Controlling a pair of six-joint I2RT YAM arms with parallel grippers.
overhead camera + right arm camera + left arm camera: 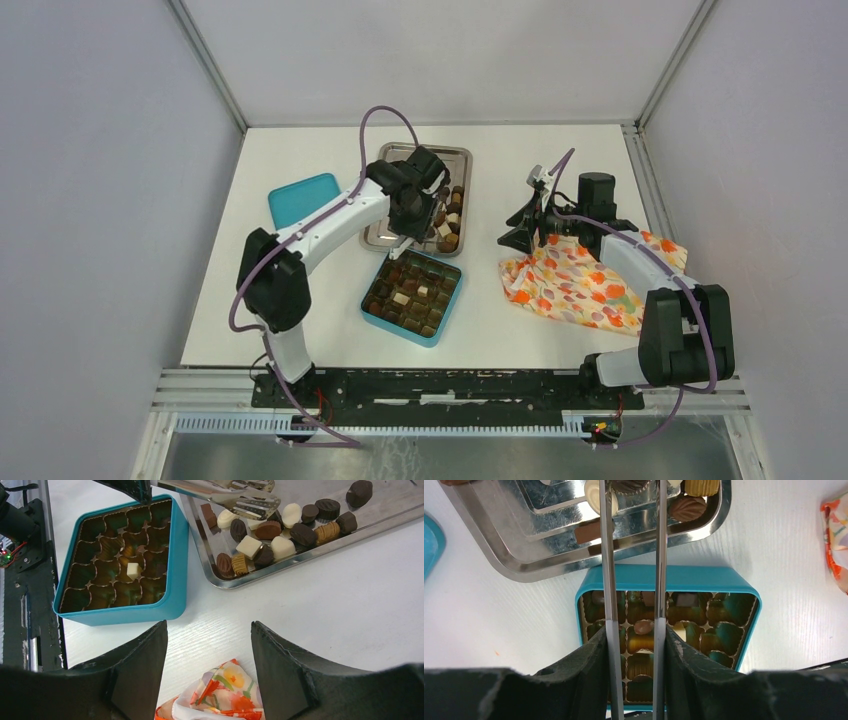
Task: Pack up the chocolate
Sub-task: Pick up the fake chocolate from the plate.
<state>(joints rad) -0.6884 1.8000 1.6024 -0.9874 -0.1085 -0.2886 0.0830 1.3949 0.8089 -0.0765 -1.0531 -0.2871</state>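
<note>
**Workspace, three views.** The chocolate (pixel 270 530) lies in two places. Loose pieces form a band in the steel tray (pixel 400 155), and the band's long axis runs along the tray's right rim, toward the teal box (pixel 172 580). Other pieces sit in the box's compartments, among them a white cube (pixel 133 571) set square to the dividers. In the right wrist view the oval pieces point several ways: one dark oval stands across the band and a brown one lies along it. In the left wrist view a leaf-shaped piece (pixel 687 508) lies with its long axis across the picture. Some pieces have moulded ridges on top, too small for me to read as lettering.

The left gripper (pixel 635 635) is clamped on metal tongs (pixel 607 555). The blades point away from the box, out over the tray, and their slotted heads are over the pieces. I cannot tell whether the heads pinch a piece.

The right gripper (pixel 209 627) is released, with nothing between its fingers. It hangs over the orange floral cloth (pixel 225 695), well apart from the tray. A teal lid (pixel 303 198) lies flat on the table (pixel 560 140) to the left of the tray.
</note>
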